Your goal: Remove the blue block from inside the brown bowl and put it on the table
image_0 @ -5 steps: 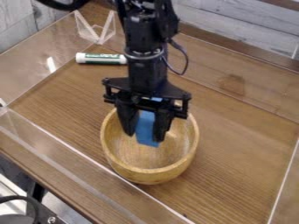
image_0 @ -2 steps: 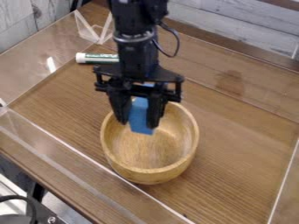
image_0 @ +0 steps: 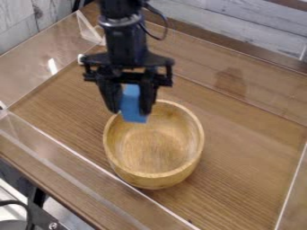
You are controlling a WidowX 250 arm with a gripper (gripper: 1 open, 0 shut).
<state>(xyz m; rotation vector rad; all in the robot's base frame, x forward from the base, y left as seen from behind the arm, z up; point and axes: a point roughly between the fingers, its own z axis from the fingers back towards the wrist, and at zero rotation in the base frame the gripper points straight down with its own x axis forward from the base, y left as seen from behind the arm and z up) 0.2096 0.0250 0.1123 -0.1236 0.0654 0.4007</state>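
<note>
On glossy wood-grain table [image_0: 252, 135], clear plastic walls [image_0: 48, 148].

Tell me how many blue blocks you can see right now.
1: the blue block is held in the gripper above the brown bowl's far-left rim. None visible elsewhere.

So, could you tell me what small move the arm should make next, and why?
Probably carry on sideways toward bare table left of the brown bowl, then lower. The gripper is shut on the blue block, which hangs above the bowl's rim, not yet clear of it.
</note>
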